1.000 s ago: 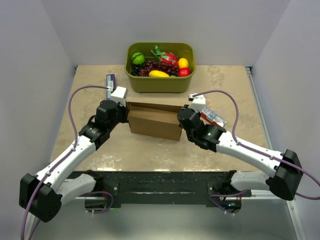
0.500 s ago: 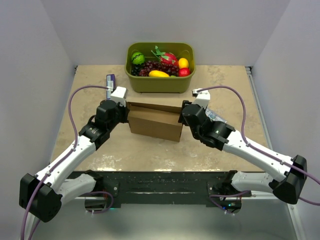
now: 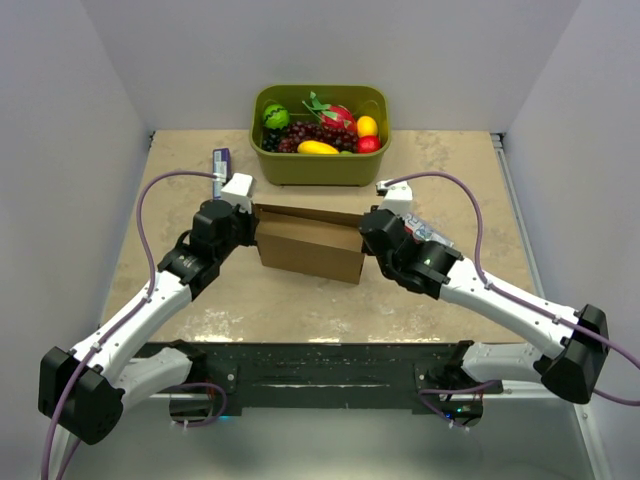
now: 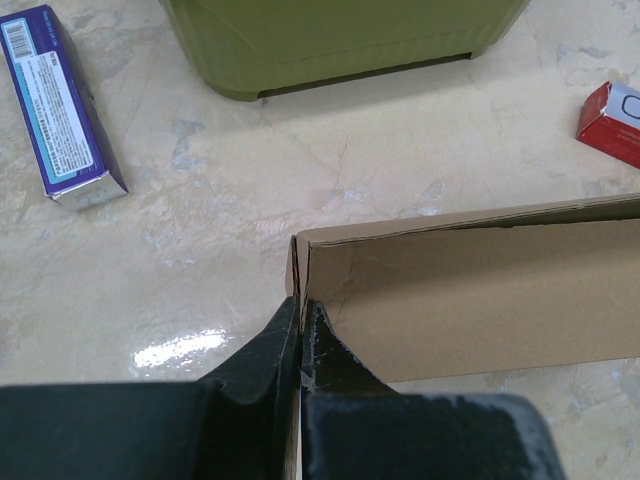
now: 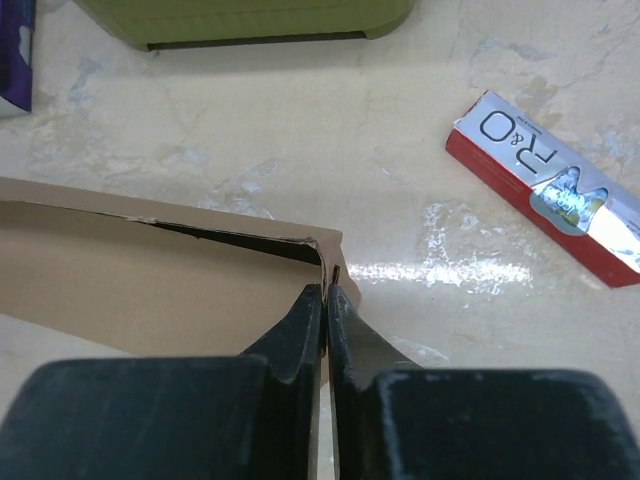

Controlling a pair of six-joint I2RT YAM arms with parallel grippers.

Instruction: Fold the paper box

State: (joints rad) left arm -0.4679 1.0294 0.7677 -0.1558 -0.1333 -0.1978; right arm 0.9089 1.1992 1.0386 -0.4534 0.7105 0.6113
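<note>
While both arms reach in from opposite ends, the paper box (image 3: 310,250) is held up over the middle of the tabletop (image 3: 300,305), just in front of the green tub (image 3: 320,168) of fruit but apart from it.

Left gripper (image 4: 300,322): fingers pressed together on the upright left end wall of the box, with the cardboard edge running down between them. Pinching the wall, as far as the left wrist view shows.

Right gripper (image 5: 326,298): fingers likewise drawn tight at the right end, nipping the cardboard at the rounded corner where the end wall meets the long wall.

Box state: long walls raised and end walls up, so a shallow open trough. A dark gap shows along the far wall near the right corner, so that seam looks not fully seated. Judgement: partly folded, with tucking and locking of the flaps left to do.

Why held so (judgement): a pinch at each end keeps the thin walls upright and holds the light box up off the smooth tabletop. It also lets each arm crease its own end.

Bystanders: purple carton (image 4: 60,100) lies left of the box and red-and-white carton (image 5: 545,190) right of it. Both are clear of the fold.

Risk: the tight pinch may dent or tear the corner.
</note>
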